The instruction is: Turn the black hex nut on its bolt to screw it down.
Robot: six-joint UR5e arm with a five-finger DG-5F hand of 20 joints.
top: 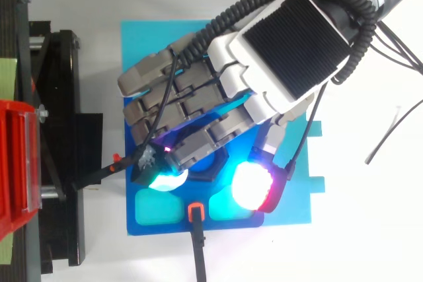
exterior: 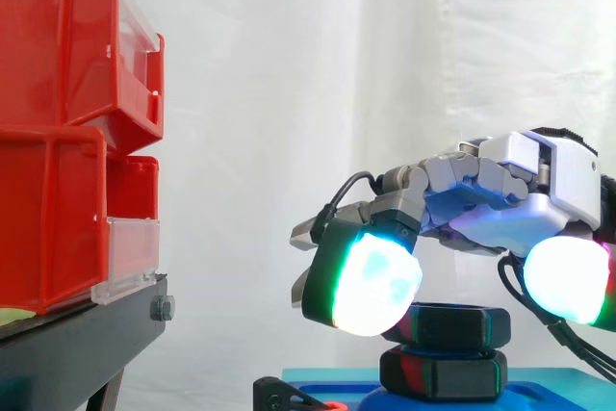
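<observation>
Though the hand [exterior: 500, 214] arches low over the black hex nut [exterior: 462, 322], it does not grip it.

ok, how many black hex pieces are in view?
2, stacked on the blue base: upper hex piece under the hand, lower hex piece directly beneath it. The hand may hide more.

red bins [exterior: 48, 190] on black stand [exterior: 87, 339], white curtain [exterior: 289, 74]
</observation>
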